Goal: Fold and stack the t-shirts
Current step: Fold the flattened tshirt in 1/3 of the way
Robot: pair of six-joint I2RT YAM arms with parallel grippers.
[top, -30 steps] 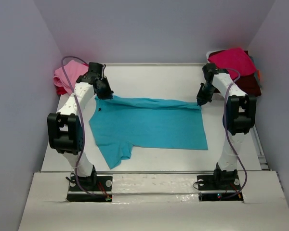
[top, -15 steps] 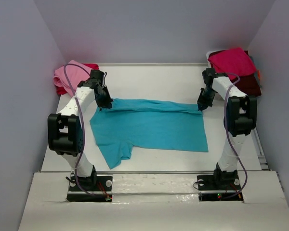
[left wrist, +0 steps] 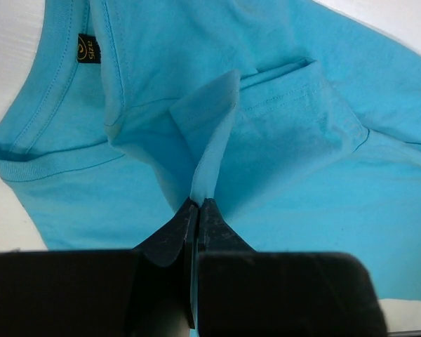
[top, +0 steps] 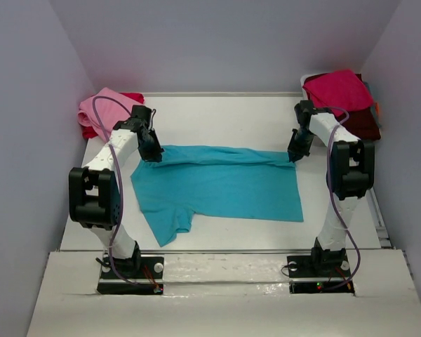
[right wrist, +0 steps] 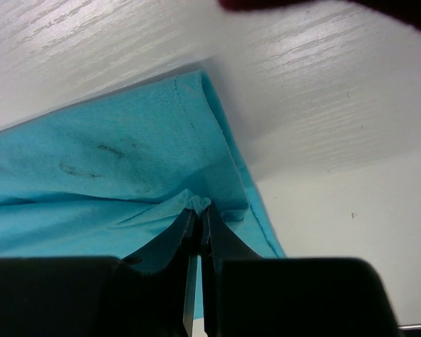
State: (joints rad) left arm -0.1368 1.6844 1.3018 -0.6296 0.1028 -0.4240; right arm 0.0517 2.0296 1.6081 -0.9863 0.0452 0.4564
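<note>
1. Lying spread across the middle of the table (top: 224,116), the turquoise t-shirt (top: 217,189) has its long side running left to right between the two arms.
2. One sleeve (top: 170,225) sticks out at the near left corner, toward the left arm's base.
3. The left gripper (top: 154,154) sits at the shirt's far left corner, its jaws pressed together on a pinched-up ridge of turquoise cloth. The left wrist view shows that ridge rising straight out of the fingertips.
4. In the same view the collar (left wrist: 49,84) curves down the left side, with a small dark size label (left wrist: 86,49) inside it.
5. The right gripper (top: 292,156) is at the far right corner, clamped on a small tuck of the hem. The right wrist view shows the cloth bunched between its tips, with bare white table beside it.
6. Between the two grippers the far edge forms a raised, wrinkled band, while the rest of the shirt lies flat.
7. A pink t-shirt (top: 102,107) is heaped at the far left corner of the table on top of a red t-shirt (top: 135,96).
8. At the far right, a crimson t-shirt (top: 340,88) rests on a dark maroon t-shirt (top: 363,126), well apart from the turquoise one.
</note>
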